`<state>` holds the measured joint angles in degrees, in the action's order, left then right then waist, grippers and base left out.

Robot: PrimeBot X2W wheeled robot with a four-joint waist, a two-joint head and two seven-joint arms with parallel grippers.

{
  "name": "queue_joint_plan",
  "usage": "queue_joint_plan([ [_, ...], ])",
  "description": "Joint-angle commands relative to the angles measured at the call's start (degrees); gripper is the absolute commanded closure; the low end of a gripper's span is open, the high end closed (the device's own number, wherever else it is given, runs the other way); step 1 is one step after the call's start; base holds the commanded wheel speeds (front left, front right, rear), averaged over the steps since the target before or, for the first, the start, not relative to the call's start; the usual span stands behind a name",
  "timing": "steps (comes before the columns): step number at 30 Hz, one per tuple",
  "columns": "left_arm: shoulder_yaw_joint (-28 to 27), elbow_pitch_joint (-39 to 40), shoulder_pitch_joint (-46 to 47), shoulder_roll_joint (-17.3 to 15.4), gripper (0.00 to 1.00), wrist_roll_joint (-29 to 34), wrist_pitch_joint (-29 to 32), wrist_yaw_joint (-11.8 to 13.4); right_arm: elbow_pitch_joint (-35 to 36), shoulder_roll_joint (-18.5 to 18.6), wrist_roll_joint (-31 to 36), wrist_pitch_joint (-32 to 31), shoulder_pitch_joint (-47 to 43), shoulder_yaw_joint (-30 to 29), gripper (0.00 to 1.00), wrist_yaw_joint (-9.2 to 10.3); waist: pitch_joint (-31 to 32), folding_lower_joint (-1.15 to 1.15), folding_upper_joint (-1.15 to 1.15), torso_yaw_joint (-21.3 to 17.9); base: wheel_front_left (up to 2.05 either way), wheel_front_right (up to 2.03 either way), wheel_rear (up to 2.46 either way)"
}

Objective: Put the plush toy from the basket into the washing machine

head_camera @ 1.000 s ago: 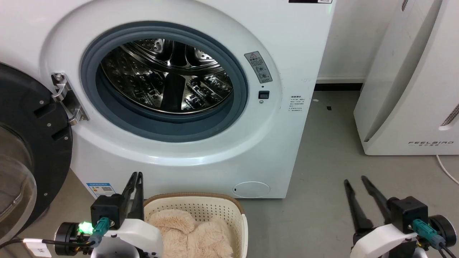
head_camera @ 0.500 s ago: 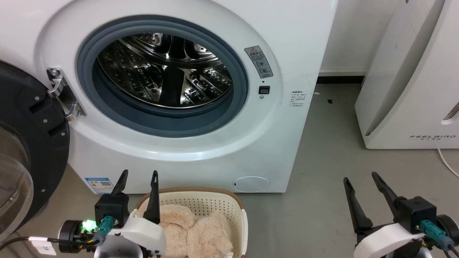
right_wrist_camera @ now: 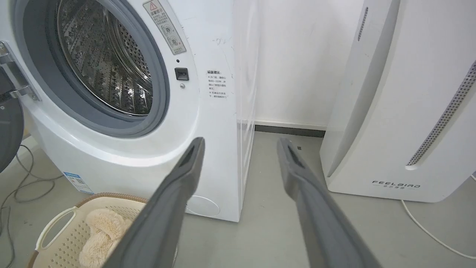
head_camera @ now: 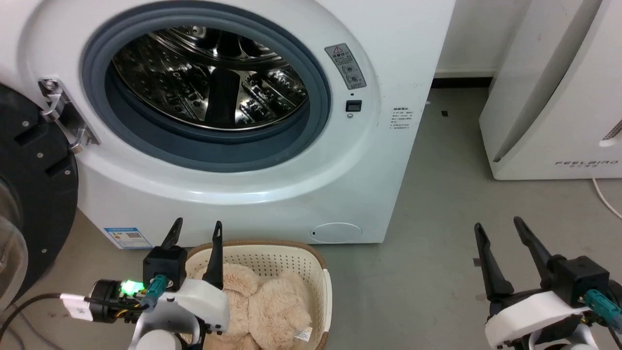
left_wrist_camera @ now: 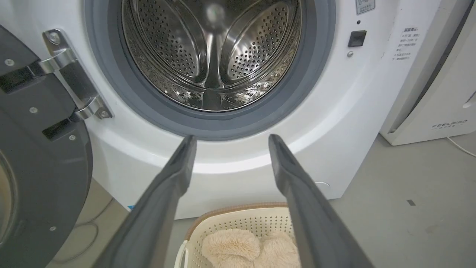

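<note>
Cream fluffy plush toy sits in the basket on the floor, at 6 o'clock from the washing machine porthole. Its door hangs wide open at 9 o'clock. Left gripper hovers at the basket's left rim, fingers spread apart. Right gripper is way off at 4 o'clock over the floor, fingers apart too, near the white appliance.

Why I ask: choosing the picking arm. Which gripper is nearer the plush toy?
Left. The left gripper, open, hovers at the left rim of the basket, right beside the plush toy. The right gripper, open, is over the floor, well off to its right.
</note>
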<state>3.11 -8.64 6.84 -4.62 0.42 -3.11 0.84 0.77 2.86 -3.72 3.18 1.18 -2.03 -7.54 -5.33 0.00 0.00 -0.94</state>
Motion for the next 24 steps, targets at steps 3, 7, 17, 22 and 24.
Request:
queue_joint_plan([
  [3,0.96,-2.93,2.49,-0.88,0.0,0.58,-0.87,-0.1,0.55,0.0,-0.8,0.81,1.36,-0.41,0.0,0.01,-1.51,0.0,0.0,-0.47,0.0,0.0,0.0],
  [7,1.99,-5.95,4.57,-1.41,0.0,0.95,-1.35,-0.36,0.65,0.0,-1.34,1.29,2.14,-0.6,0.0,0.02,-3.07,0.0,0.0,-0.92,0.0,0.0,0.0],
  [17,4.73,-14.79,9.99,-2.83,0.0,1.99,-2.54,-1.02,1.02,0.01,-3.03,2.48,4.06,-0.84,0.0,0.02,-7.2,0.0,0.0,-2.37,0.0,0.0,0.0],
  [22,6.43,-19.68,13.07,-3.73,0.0,2.88,-3.03,-1.34,1.35,0.01,-3.94,3.08,5.06,-0.95,0.0,0.02,-9.64,0.0,0.0,-3.15,0.0,0.0,0.0],
  [24,7.33,-21.6,14.31,-4.13,0.0,3.44,-2.92,-1.51,1.48,0.01,-4.3,3.32,5.49,-1.0,0.0,0.02,-10.68,0.0,0.0,-3.48,0.0,0.0,0.0],
])
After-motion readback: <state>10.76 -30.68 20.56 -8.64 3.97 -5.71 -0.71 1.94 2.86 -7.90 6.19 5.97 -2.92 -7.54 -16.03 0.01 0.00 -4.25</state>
